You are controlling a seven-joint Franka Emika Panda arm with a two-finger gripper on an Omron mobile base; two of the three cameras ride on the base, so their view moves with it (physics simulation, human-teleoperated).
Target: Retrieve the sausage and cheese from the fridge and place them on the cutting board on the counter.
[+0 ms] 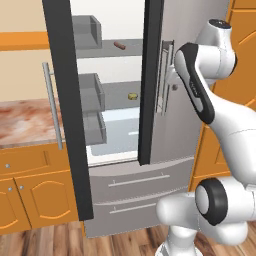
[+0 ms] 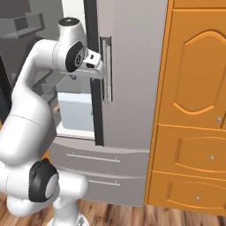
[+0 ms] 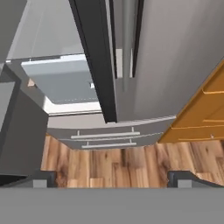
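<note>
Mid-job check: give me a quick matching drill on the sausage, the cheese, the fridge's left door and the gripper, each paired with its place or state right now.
Things:
1. sausage
2. cheese
3. left door of the fridge
4. gripper

Places or states:
A. swung wide open
B. on the upper shelf
C. open, holding nothing
D. on the shelf below, yellow

Pairs: 1-B, 2-D, 3-A, 4-C

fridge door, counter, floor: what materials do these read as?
Fridge: brushed grey steel by its flat metallic sheen, with black, possibly plastic, door edges. Counter: polished stone, going by the pinkish-red and white marbling. Floor: wood planks with visible grain, possibly laminate.
</note>
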